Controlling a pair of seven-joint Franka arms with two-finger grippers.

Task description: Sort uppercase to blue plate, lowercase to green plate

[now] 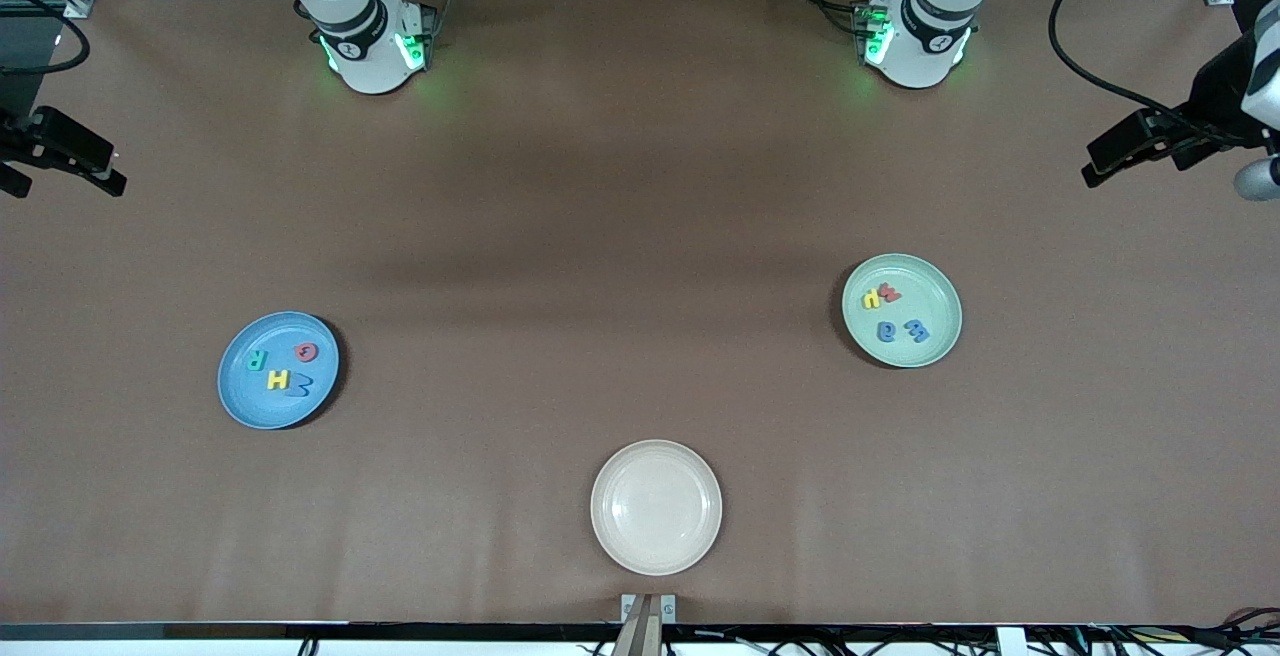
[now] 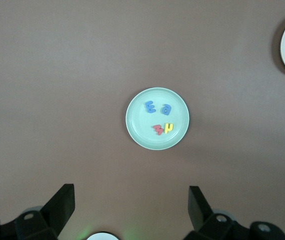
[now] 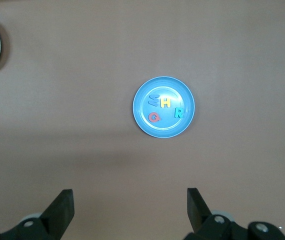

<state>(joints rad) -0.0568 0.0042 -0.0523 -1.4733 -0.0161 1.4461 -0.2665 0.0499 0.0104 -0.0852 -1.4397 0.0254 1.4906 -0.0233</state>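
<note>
Sorting looking finished: capitals lying in blue plate (image 1: 235,391) lower left of the front view, lowercase letters in green plate (image 1: 940,281) at right; left gripper (image 2: 131,206) and right gripper (image 3: 130,206) hanging wide, empty.

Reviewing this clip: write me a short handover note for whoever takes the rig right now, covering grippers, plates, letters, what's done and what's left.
Left gripper: open, holding nothing, high above the green plate.
Right gripper: open, holding nothing, high above the blue plate.
Blue plate, toward the right arm's end: yellow H, blue M, teal R, red Q.
Green plate, toward the left arm's end: blue m, blue a, red w, yellow letter.
Cream plate, nearest the front camera: holds no letters.
Done: all eight letters are on plates, none on the table.
Left: nothing visible.
</note>
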